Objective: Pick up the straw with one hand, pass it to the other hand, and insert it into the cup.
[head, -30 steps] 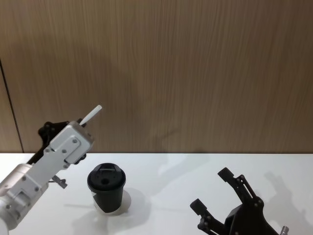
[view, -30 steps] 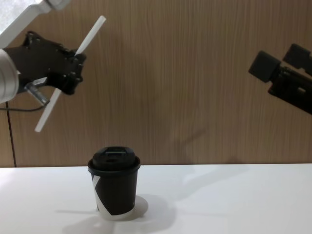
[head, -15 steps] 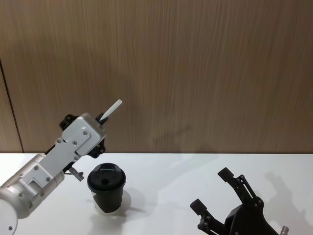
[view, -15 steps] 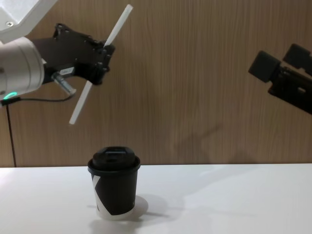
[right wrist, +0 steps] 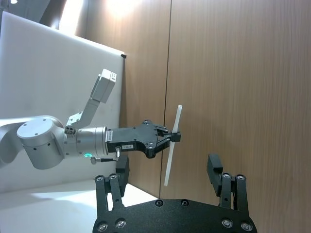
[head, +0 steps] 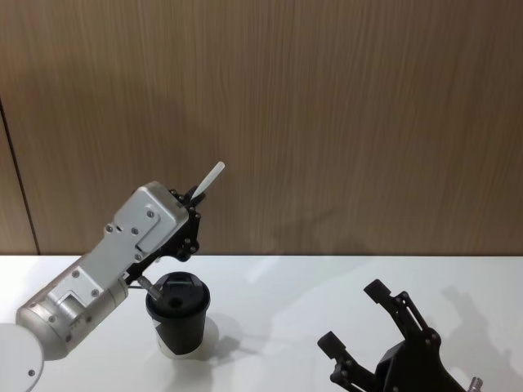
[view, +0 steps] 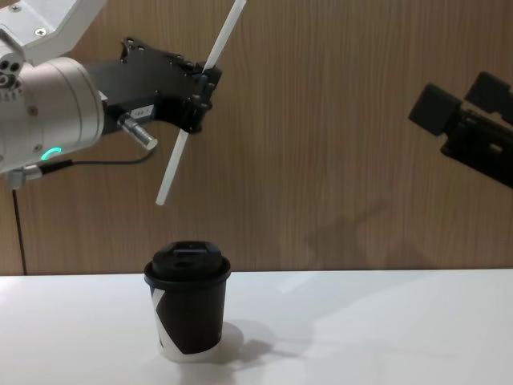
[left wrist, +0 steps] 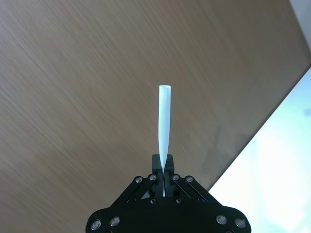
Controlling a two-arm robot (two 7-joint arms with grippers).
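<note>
Above the cup (view: 188, 313), the left pincer (view: 204, 88) clamps the tilted straw (view: 178, 156), its lower end aimed slightly left of it; the right pincer (head: 353, 317) gapes, parked.

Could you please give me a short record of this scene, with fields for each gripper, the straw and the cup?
left gripper: fingers shut on the long thin white plastic straw, held above the black paper coffee cup
straw: tilted, lower end in the air over the cup's black plastic lid, not inserted
cup: upright on the white table
right gripper: open, empty, to the right of the cup
</note>
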